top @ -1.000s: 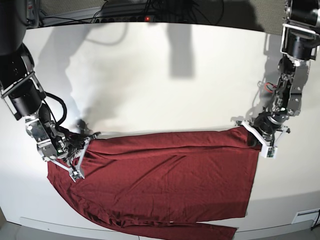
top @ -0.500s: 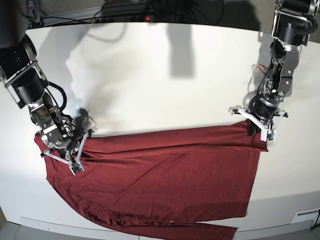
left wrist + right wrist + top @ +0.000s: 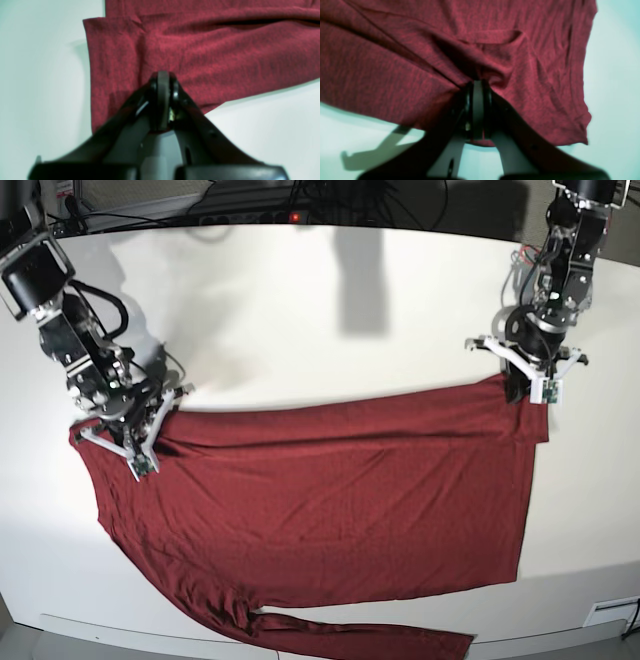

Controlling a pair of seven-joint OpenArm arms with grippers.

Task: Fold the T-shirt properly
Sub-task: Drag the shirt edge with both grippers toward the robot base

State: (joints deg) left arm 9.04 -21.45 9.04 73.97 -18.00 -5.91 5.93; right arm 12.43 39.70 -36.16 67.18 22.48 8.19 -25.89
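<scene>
Left gripper [image 3: 163, 82] pinched tight on T-shirt [image 3: 320, 510] hem corner; fabric runs ahead of fingertips and off to one side, bare table [image 3: 330, 320] on other side; right gripper [image 3: 477, 87] likewise clamped on bunched far edge near shoulder — cloth puckers at tips; rest of shirt spreads flat beyond, one sleeve trailing off near table edge; step judged: holding far edge taut to flatten; next move calls for both grips travelling together, even tension — else fold skews.

No legible text or labels anywhere.
</scene>
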